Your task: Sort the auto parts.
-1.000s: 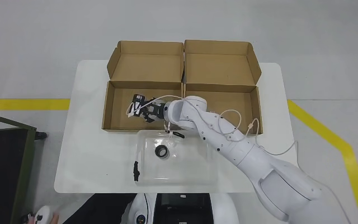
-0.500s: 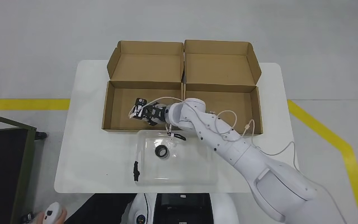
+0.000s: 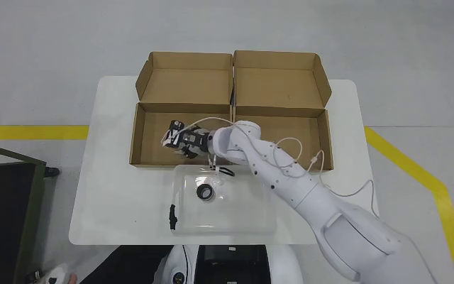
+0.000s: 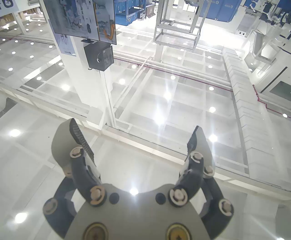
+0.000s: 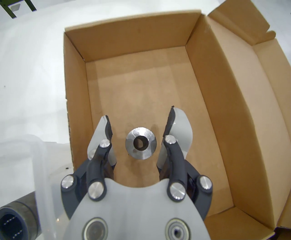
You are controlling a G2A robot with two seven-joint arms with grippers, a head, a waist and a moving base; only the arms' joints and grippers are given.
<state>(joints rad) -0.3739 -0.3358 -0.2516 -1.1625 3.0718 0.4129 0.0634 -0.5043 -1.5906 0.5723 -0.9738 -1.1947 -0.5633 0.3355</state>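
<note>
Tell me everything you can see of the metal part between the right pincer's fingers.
The metal part is a short, silvery, roundish piece with a bright machined face and a dark central bore facing the wrist camera. It looks like steel or aluminium. It rests on the brown floor of the cardboard box and touches nothing else. The right pincer is open around it, one finger on each side with a gap at both, so it is not gripped.

White table (image 3: 106, 192) sat on a plain grey floor, with a yellow tape stripe (image 3: 42, 132) and a dark green frame (image 3: 21, 206) off to its left. Overhead were screens (image 4: 81, 19), a black box (image 4: 99, 56) on a pillar, and a bare metal frame (image 4: 177, 34).
</note>
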